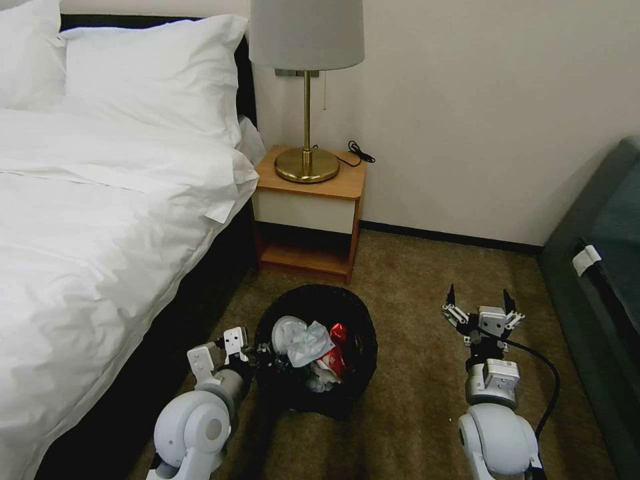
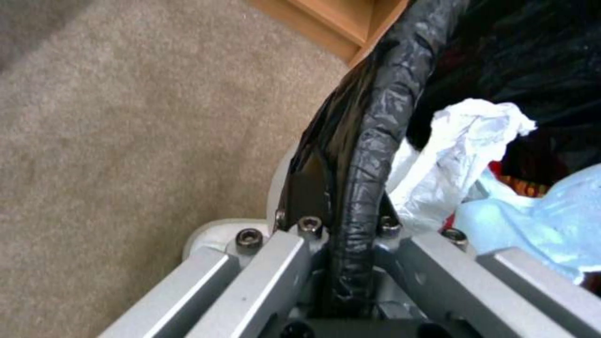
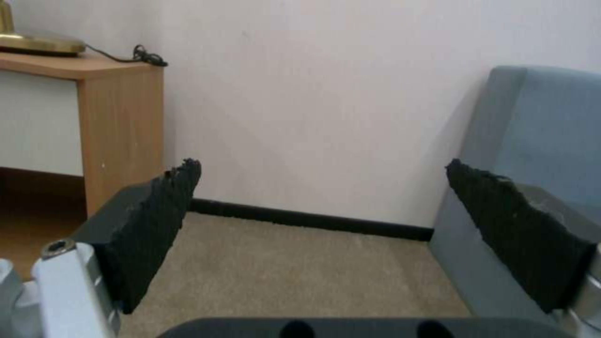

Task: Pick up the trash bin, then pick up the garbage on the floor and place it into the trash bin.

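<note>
Black trash bin [image 1: 353,320], rim pinched by left gripper [image 2: 350,234], holds perhaps three tissues [image 1: 303,340]; right gripper [image 1: 481,301] spread.

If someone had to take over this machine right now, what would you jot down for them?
Left tool: shut on the rim of the trash bin, on the side nearest the bed.
Right tool: open, empty, over bare carpet to the right of the bin.
Bin: in front of the nightstand, already holding white tissues and a red packet.
Done: bin gripped, litter inside.
Left: no loose litter seen on the carpet here; check elsewhere.
</note>
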`<state>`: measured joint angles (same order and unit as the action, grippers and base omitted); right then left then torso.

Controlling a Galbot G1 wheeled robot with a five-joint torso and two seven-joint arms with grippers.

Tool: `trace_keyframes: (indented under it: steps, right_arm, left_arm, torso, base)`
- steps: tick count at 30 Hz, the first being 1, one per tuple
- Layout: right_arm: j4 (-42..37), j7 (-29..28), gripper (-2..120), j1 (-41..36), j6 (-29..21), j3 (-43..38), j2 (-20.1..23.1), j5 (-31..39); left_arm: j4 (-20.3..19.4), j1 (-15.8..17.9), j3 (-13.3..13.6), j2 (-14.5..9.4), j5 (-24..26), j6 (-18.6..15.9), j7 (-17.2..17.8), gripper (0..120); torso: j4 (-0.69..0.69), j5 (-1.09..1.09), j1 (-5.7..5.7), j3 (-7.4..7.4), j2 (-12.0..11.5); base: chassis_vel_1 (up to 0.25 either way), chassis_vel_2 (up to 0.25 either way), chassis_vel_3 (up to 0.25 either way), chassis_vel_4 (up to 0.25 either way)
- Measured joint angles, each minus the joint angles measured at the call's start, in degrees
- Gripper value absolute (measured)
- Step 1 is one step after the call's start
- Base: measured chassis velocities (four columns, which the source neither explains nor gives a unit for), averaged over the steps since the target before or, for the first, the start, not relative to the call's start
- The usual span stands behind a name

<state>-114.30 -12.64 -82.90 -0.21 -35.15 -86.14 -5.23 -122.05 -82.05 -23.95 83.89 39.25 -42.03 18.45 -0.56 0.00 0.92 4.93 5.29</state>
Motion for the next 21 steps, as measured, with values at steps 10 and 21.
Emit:
trace_keyframes:
  steps: [10, 21]
  right_arm:
    - [0.10, 0.07, 100, 0.21, 0.19, -0.19, -0.26, 0.08]
    - [0.51, 0.22, 100, 0.21, 0.72, -0.05, -0.35, -0.06]
  left_arm:
    - [0.55, -0.61, 0.91, 0.43, -0.26, -0.05, 0.37, 0]
    - [0.70, -0.48, 0.74, 0.37, -0.46, -0.12, 0.39, 0]
  torso:
    - [0.00, 0.00, 0.00, 0.00, 0.00]
    - [0.00, 0.00, 0.00, 0.00, 0.00]
  base:
    - [0.000, 0.000, 0.000, 0.000]
    - [0.000, 0.000, 0.000, 0.000]
